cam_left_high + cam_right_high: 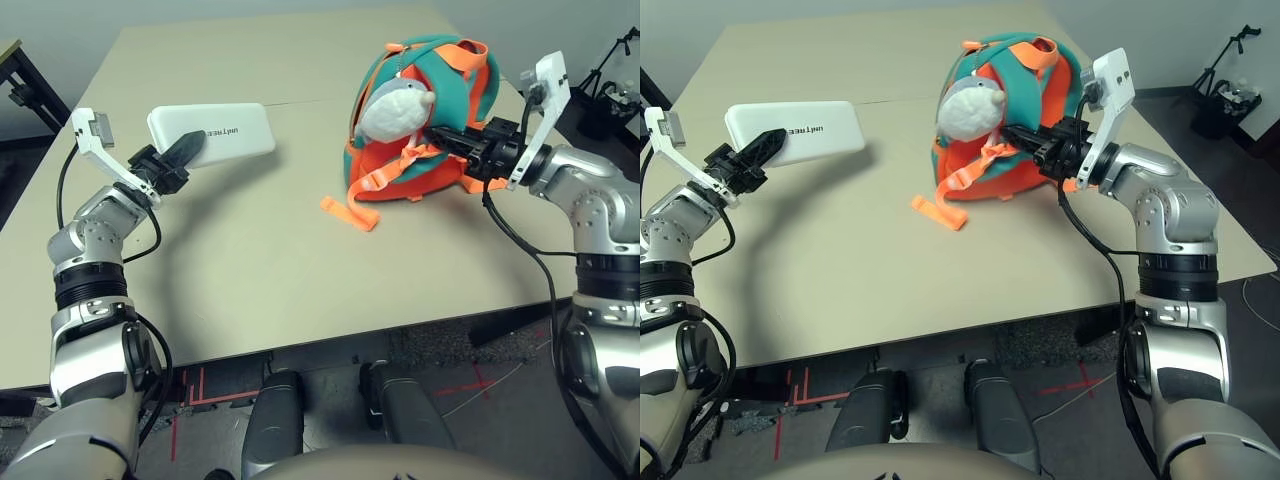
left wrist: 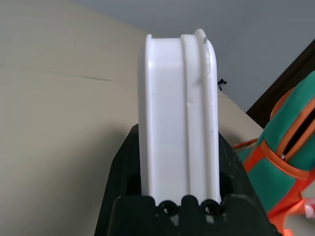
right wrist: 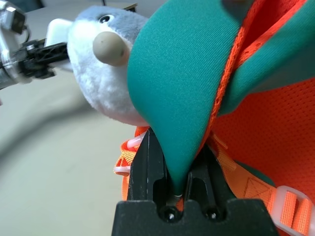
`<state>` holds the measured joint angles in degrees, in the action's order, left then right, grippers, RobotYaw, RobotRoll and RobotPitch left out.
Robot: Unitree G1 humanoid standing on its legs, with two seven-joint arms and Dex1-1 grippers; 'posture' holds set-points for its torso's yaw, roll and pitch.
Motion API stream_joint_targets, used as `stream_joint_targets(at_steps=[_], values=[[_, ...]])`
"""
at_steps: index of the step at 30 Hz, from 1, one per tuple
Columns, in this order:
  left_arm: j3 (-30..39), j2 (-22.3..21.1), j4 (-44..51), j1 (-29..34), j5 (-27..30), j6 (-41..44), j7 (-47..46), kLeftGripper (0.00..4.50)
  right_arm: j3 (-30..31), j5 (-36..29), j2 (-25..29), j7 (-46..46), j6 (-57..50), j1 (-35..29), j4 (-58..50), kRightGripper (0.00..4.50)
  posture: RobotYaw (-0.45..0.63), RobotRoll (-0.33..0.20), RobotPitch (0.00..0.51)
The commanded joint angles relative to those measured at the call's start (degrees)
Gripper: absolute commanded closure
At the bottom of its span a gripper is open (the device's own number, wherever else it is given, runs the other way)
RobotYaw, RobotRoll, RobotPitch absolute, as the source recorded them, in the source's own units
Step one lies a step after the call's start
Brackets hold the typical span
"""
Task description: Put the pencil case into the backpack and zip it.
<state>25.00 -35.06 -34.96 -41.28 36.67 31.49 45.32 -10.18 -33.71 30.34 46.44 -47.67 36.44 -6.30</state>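
**Case held aloft, bag flap pinched: insertion not yet begun**

The step in hand is judged to be the carry of the pencil case toward the backpack, with the bag being prepared for it. At about ten o'clock on the table, the left gripper is seen clamped on one short end of the white pencil case, which is held clear of the tabletop, its shadow lying below it. At about three o'clock the right gripper is closed narrowly on a fold of teal fabric of the backpack, which stands at roughly one o'clock with its orange panel and straps turned toward the robot. The grey-white plush fish hangs against its front, and a loose orange strap end trails on the table. Case and bag are well apart.

The next move is judged to call for the teal edge to be drawn back so the opening gapes, and for the case to be swung across and aligned end-first with that opening; the plush fish may need to be cleared.

From the head views the grips are seen only from outside. The left wrist view shows the case edge-on, seated squarely between the black fingers, with a zip line on the bag beyond. The right wrist view shows the teal fold pinched between the fingers, which the head views leave unclear.
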Motion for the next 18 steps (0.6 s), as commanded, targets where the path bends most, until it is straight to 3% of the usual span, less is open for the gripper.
stream_joint_targets(at_steps=[1, 6, 11, 18], values=[[-0.14, -2.95, 0.38, -2.58, 1.33, 2.22, 5.23, 3.17, -1.89, -7.12, -0.79, -0.98, -3.76, -0.69, -8.68, 4.40, -0.07, 0.000, 0.091], [-0.50, -7.79, 1.73, -5.32, 3.58, 8.27, 12.39, 3.17, -0.43, -7.61, 0.19, -1.90, -4.69, -3.28, -9.98, 4.40, -0.07, 0.000, 0.090], [-2.77, -13.65, 10.05, -6.52, 9.30, 20.97, 21.92, 3.17, 1.14, -6.01, 1.20, -1.15, -2.96, -5.21, -7.62, 4.40, -0.06, 0.000, 0.090], [-4.52, -13.65, 18.60, -6.89, 12.07, 25.67, 22.41, 3.17, 2.25, -5.19, 1.56, -0.52, -1.40, -6.55, -6.33, 4.40, -0.05, 0.000, 0.098]])
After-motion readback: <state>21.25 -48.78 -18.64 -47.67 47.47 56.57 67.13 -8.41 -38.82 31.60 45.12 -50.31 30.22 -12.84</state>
